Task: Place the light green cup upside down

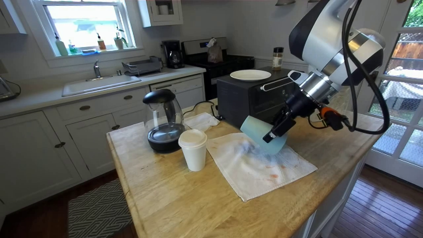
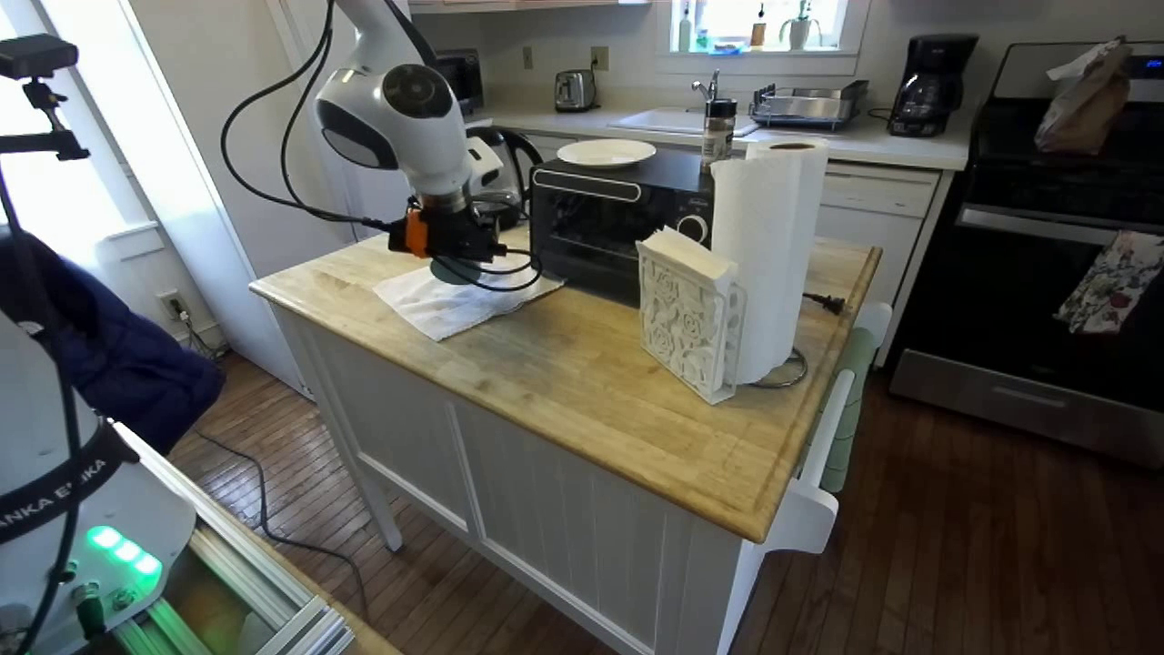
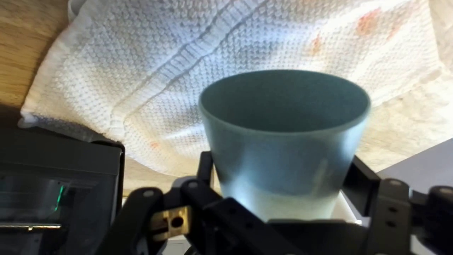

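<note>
The light green cup [image 1: 261,130] is between my gripper's fingers over the white towel [image 1: 254,178]. It is tilted, its wide open end low toward the right and its narrow base up toward the left in that exterior view. In an exterior view it is partly hidden behind the gripper [image 2: 464,246]. In the wrist view the cup [image 3: 283,163] shows its open mouth, and the fingers [image 3: 283,180] press on both sides. My gripper is shut on the cup. I cannot tell whether the rim touches the towel.
A white lidded cup [image 1: 193,152] and a glass kettle [image 1: 165,129] stand on the wooden island. A black toaster oven [image 1: 234,99] with a white plate [image 1: 250,75] and a spice jar [image 1: 277,59] stands close behind. A paper towel roll [image 2: 768,264] and napkin holder [image 2: 688,318] stand beyond it.
</note>
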`<action>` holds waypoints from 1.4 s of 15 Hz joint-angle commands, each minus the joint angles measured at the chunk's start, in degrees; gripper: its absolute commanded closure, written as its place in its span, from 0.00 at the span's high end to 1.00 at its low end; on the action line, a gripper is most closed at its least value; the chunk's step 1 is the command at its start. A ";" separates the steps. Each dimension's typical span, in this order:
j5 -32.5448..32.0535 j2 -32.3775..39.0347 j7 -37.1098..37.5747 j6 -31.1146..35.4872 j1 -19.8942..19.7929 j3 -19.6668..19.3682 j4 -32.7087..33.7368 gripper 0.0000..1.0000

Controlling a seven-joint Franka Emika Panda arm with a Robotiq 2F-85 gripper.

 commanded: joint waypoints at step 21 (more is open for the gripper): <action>59.43 6.47 -39.54 4.36 13.19 -21.10 8.39 0.61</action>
